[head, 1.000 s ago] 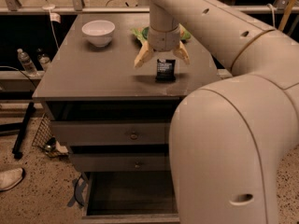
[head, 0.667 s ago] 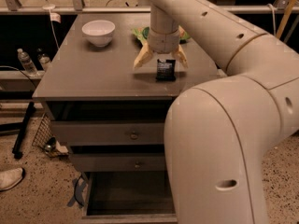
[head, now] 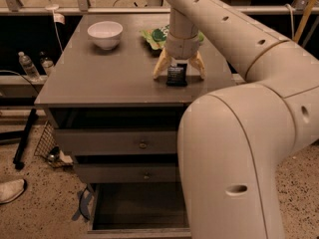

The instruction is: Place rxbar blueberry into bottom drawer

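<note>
Right of centre on the desk (head: 99, 78), the gripper (head: 179, 77) is straddling the rxbar blueberry (head: 176, 74), jaws wide, gripping nothing, and should be closing squarely across it.

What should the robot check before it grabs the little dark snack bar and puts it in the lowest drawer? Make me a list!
1. The tool is down at the small dark navy snack bar, one finger on each side, open: ok.
2. The snack bar sits on the grey cabinet top with nothing on top of it: ok.
3. The green crinkly snack bag lies behind the tool, not between its fingers: ok.
4. The white round bowl stands away at the far left of the top: ok.
5. The wide grey bottom drawer is pulled open: ok.
6. Room inside the drawer: the robot's arm hides the right part: cannot tell.
</note>
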Robot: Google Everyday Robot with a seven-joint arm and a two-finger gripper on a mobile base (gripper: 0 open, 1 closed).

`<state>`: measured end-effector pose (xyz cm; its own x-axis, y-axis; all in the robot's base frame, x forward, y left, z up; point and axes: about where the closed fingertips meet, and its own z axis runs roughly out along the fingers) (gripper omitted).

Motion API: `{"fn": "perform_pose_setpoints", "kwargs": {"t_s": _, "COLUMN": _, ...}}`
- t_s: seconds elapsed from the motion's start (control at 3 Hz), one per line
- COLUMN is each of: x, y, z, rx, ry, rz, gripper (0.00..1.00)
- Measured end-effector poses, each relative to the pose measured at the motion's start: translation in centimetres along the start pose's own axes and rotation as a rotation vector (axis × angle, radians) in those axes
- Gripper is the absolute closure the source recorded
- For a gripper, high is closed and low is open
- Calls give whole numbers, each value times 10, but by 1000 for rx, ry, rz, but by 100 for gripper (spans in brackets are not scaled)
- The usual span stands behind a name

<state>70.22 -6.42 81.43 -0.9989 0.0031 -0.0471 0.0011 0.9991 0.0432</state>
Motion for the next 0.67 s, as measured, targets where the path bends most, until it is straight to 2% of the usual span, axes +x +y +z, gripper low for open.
{"fn": "perform_pose_setpoints", "kwargs": {"t_s": 0.67, "x": -2, "y": -2, "z": -8, "rx": 0, "ry": -5, "rz": -2, "gripper": 64}}
